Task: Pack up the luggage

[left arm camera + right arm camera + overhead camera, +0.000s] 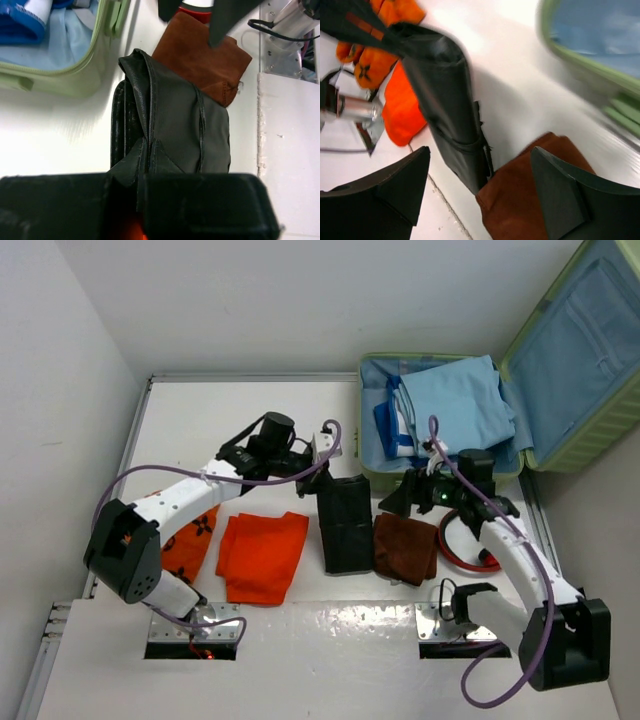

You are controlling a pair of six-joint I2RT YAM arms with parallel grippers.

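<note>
The left end effector [147, 162] is drawn nearly together on a raised fold at the far end of the black garment [175, 120]. It appears to be pinching that fold, though the fabric and the fingers are both dark and the contact is hard to make out. In the overhead view this end effector sits over the garment's far edge, just beside the front wall of the suitcase [585, 350].

The right end effector [480, 185] is spread wide and holds nothing. Between its fingers [405, 185] lie the near end of the black garment and a corner of the brown cloth [520, 205], which sit side by side and touch. The fingers do not touch the cloth.

The suitcase lies open at the far right of the bench [230, 410], with its lid leaning back to the right. A folded light-blue garment [460, 400] and a blue-and-white bundle [393, 430] lie in its base. An orange cloth [262, 555] lies left of the black garment, and a patterned orange cloth [192, 535] lies further left, under the left arm.
</note>
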